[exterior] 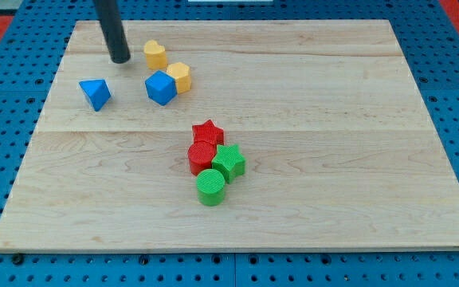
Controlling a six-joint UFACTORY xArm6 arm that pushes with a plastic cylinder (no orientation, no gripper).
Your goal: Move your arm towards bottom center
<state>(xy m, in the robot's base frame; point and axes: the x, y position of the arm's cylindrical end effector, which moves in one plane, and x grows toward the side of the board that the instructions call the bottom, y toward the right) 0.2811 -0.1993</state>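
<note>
Item: my tip, a bare rod with no hand to open or close, rests near the top-left corner of the tabletop, just beside a yellow heart block and above a blue triangular block, with a blue cube touching a yellow hexagonal block nearby. Risk, as judged: the goal, the middle of the bottom edge, lies well apart diagonally, and a straight run would likely clip the blue cube or plough into the central cluster. Obstructions: red star, red cylinder, green star, green cylinder, packed touching, directly before the bottom-centre spot.
</note>
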